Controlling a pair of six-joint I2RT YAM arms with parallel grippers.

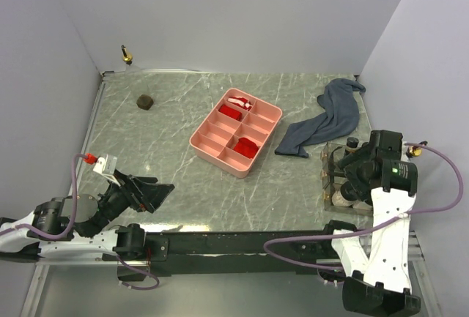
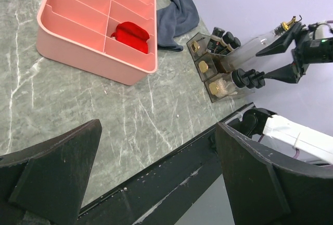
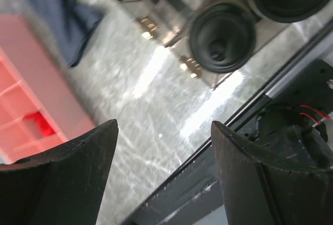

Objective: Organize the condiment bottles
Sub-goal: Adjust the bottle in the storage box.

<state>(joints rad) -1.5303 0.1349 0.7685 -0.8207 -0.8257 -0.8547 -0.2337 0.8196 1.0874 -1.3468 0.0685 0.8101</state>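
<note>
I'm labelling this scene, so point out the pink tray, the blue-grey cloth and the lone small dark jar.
pink tray (image 1: 214,158): top view, its near-left wall.
blue-grey cloth (image 1: 333,116): top view, its middle.
small dark jar (image 1: 145,101): top view, its middle.

The right gripper (image 3: 164,131) hangs over the grey marble table (image 3: 151,105), its dark fingers (image 3: 67,183) apart with nothing between them. Two black bottle caps (image 3: 223,38) show at upper right, seen from above. At left lies a pink divided tray (image 3: 47,79) holding a red item (image 3: 44,123), with a blue-grey cloth (image 3: 57,7) near it.
</note>
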